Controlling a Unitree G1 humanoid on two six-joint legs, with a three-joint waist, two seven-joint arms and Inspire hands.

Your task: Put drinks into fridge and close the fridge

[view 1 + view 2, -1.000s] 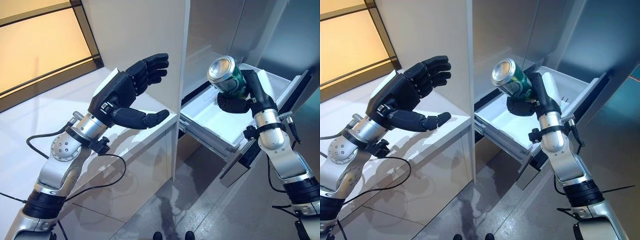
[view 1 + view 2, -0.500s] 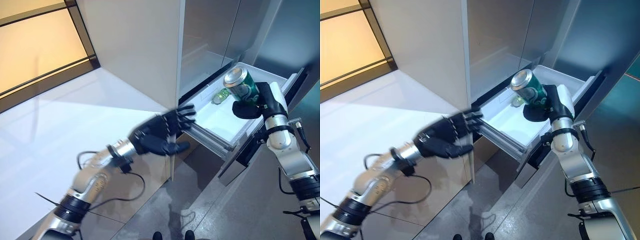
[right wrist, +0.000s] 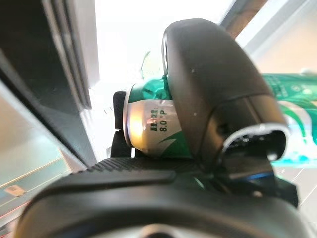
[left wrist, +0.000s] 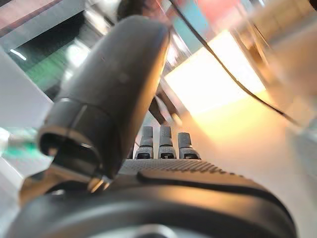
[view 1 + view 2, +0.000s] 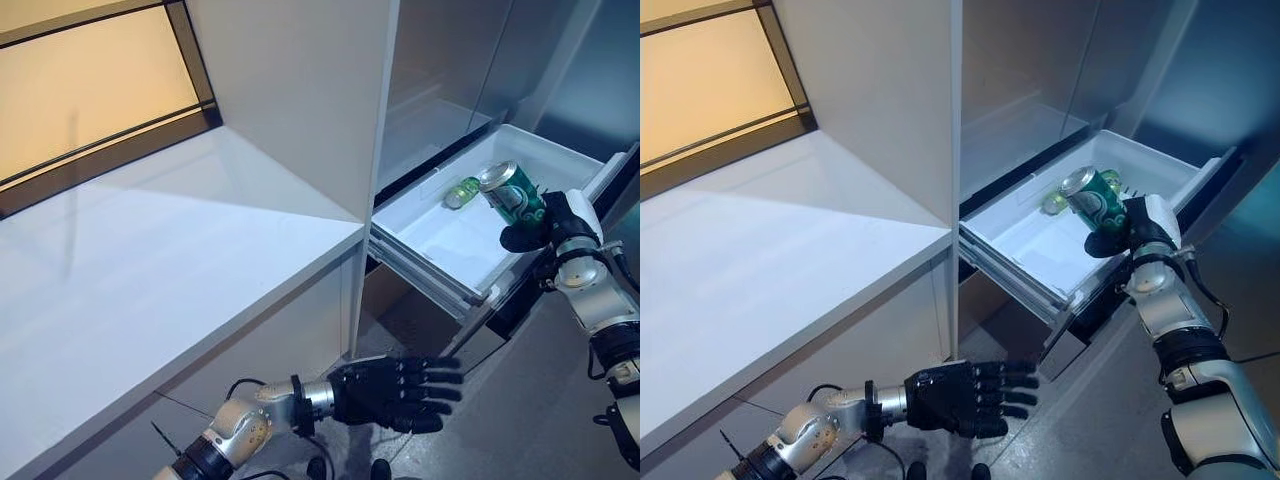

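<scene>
While the right hand (image 5: 560,222) grips a green can (image 5: 512,192), the drawer (image 5: 440,245) holds a small green bottle (image 5: 462,191).

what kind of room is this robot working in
Probably a kitchen or a showroom mock-up of one: a white counter runs beside a tall fridge with its drawer pulled open, one drink already lying inside. The right hand holds a green can over it.

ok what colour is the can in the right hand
Green with a silver top; the can shows best in the right wrist view.
</scene>
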